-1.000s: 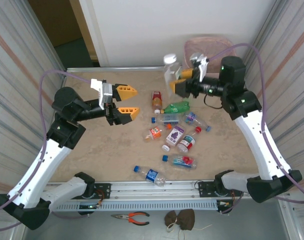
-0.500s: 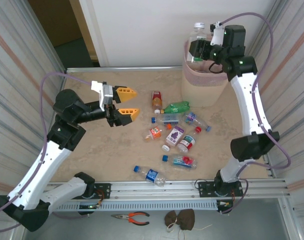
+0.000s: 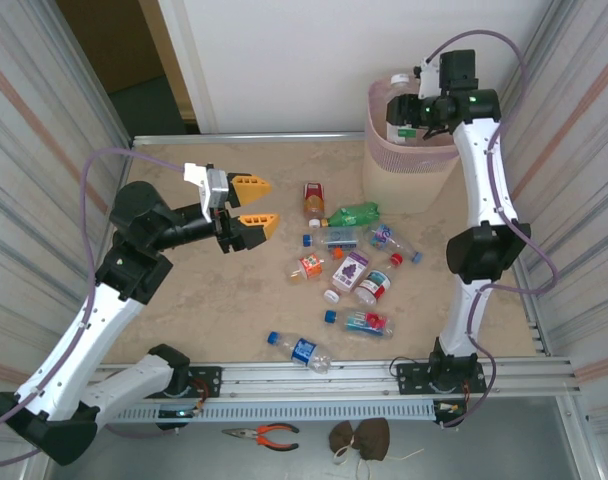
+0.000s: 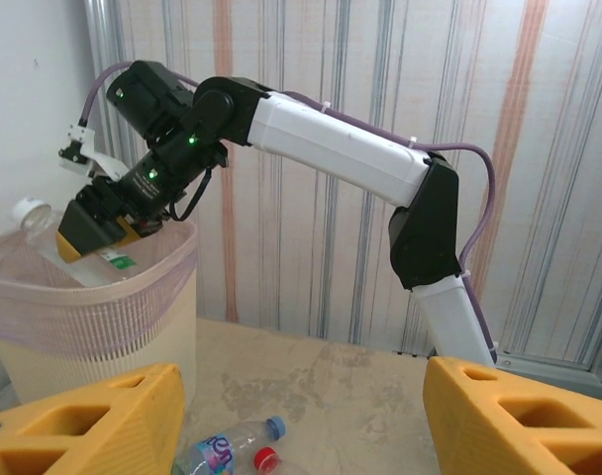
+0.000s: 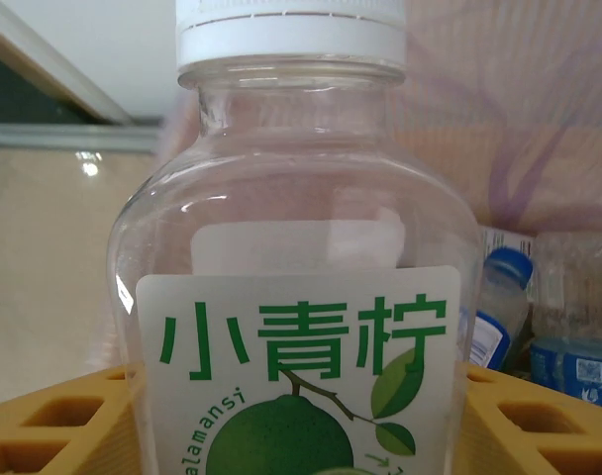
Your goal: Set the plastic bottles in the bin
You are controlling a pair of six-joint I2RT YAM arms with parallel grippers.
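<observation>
— Right gripper (image 4: pixel 91 228) is pinching a clear bottle (image 5: pixel 296 297) at the mouth of the bin (image 3: pixel 409 190), which stands at the far right corner of the tabletop (image 3: pixel 204 300).
— And the left gripper (image 3: pixel 252 204)?
— Spread wide with nothing in it, hovering over the left of the tabletop. Several loose bottles (image 3: pixel 350 270) lie in the middle, with a green bottle (image 3: pixel 352 213) nearest the bin. Orange-handled pliers (image 3: pixel 264 433) lie beyond the near edge.
— Anything hard to see?
— The held bottle's base is cut off in the wrist view, and from above the arm covers much of it. Behind it a blue-capped bottle (image 5: pixel 501 287) sits blurred inside the bin.
— Its look?
— Tilted, with a white cap and a white label carrying green lettering and a lime picture.
</observation>
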